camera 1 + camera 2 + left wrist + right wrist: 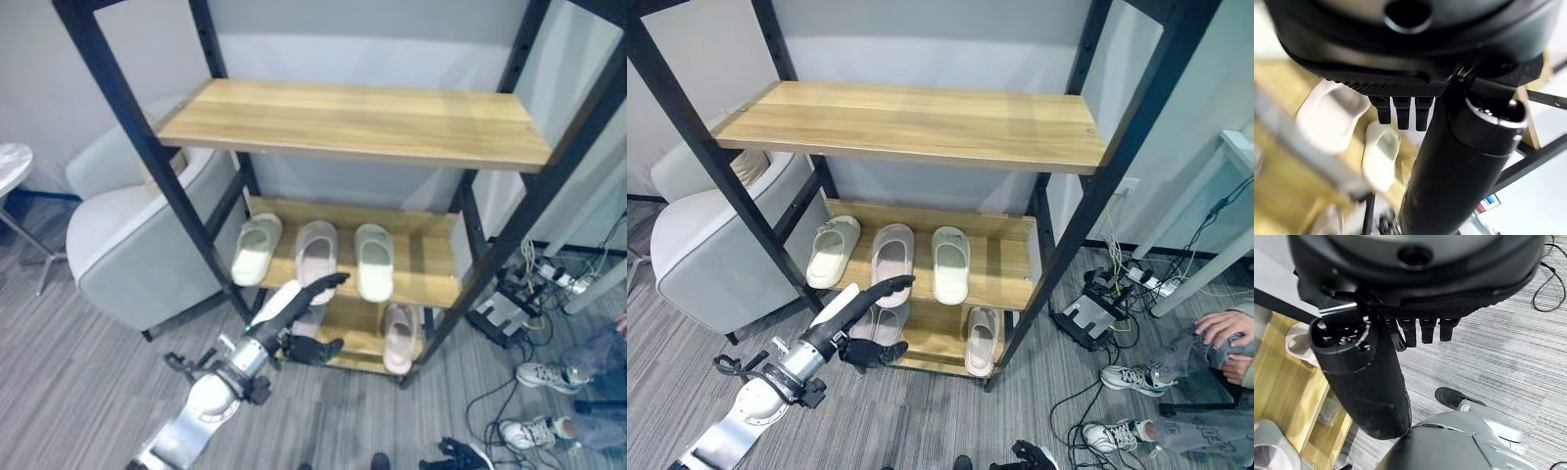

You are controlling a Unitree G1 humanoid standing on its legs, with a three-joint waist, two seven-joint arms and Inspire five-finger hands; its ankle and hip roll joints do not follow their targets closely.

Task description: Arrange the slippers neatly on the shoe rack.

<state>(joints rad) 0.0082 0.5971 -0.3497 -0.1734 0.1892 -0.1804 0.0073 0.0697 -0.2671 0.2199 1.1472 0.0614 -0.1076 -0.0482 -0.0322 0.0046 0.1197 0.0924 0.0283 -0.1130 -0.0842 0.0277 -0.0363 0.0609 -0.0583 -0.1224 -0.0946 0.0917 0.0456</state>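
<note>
On the middle wooden shelf [431, 257] of the tall black-framed shoe rack [147, 147] lie three slippers in a row, toes toward the back: a pale green foam slipper [257, 249] at the left end, angled slightly, a pinkish-beige foam slipper [316, 257] in the middle, and a second pale green foam slipper [374, 260] to its right, the three close together but apart. The right part of that shelf is bare wood. On the lowest shelf [358, 338] a second pinkish-beige slipper [399, 336] lies near the right front post. The broad top shelf [353, 119] of light wood carries nothing.

The robot's left hand [312, 347], dark, hangs in front of the rack at the level of the lowest shelf, its fingers loosely bent and open, holding nothing; they reach up toward the front edge of the middle shelf by the pinkish-beige slipper there, and whether they touch cannot be told. In its wrist view the fingers [1403, 112] stand short and free of the slippers beyond. The right hand [1425, 328] shows in its own wrist view over grey striped carpet [1508, 357], fingers relaxed and holding nothing.

A light grey upholstered armchair [127, 245] stands left of the rack. At the right, white sneakers [544, 376] and a person's hands [1227, 343] show among cables on the floor.
</note>
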